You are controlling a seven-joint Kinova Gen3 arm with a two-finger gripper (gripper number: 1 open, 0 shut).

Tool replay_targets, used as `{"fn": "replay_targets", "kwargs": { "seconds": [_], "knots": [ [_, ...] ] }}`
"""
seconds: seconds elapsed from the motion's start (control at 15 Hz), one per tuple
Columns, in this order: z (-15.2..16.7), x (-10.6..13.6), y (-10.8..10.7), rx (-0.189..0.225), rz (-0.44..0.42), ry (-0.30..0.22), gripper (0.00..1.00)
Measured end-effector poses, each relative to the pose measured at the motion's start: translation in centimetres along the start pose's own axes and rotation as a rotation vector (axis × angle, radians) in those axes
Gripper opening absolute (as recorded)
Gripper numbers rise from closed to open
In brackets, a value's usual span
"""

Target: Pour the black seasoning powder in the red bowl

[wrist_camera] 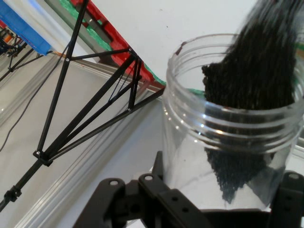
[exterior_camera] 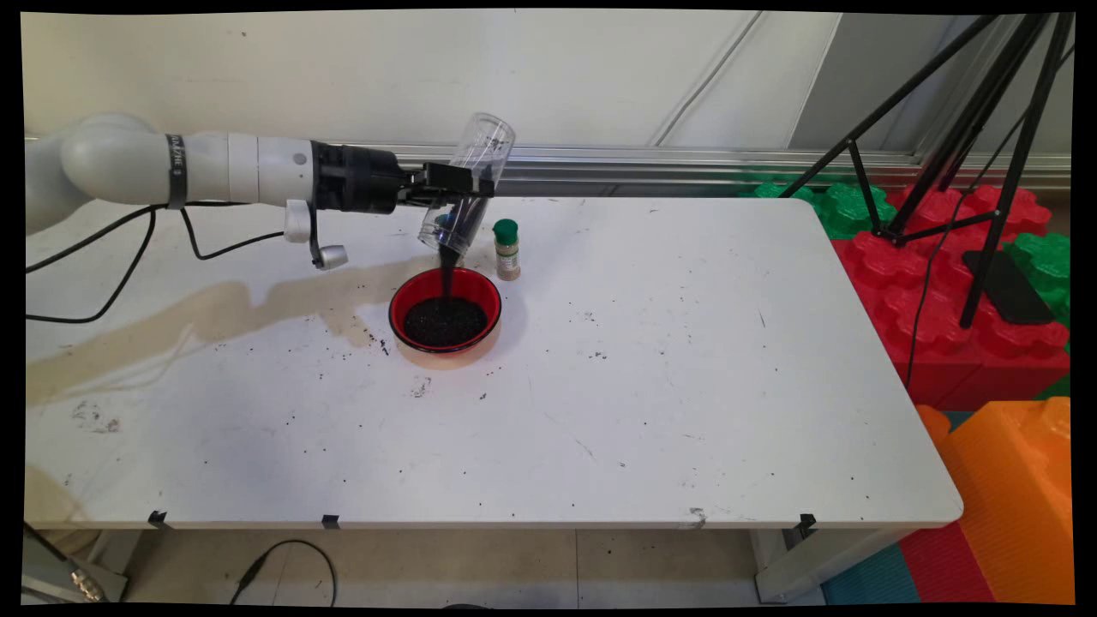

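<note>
So, near to far we log:
table (exterior_camera: 600,411): one, white, dotted with loose dark specks.
bowl (exterior_camera: 445,310): one, red, directly under the jar mouth so we see the grains land inside.
gripper (exterior_camera: 463,190): clamped around jar (exterior_camera: 470,193), one, clear, tipped mouth-down; dark grains (exterior_camera: 446,272) stream out.
spice bottle (exterior_camera: 506,248): one, green cap, upright just behind the bowl.
tripod (exterior_camera: 968,137): one, far right.

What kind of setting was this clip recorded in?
Most likely a robotics lab or test space, not a kitchen: a bare, stained white table, a black camera tripod beside it, and big foam building blocks on the floor. The claw tips a clear jar over a red bowl.
</note>
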Motion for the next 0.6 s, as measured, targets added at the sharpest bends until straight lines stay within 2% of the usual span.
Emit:
{"fn": "replay_targets", "kwargs": {
  "seconds": [0.6],
  "knots": [
    [-0.06,0.14,-0.04,0.011,0.049,-0.016,0.0]
  ]
}}
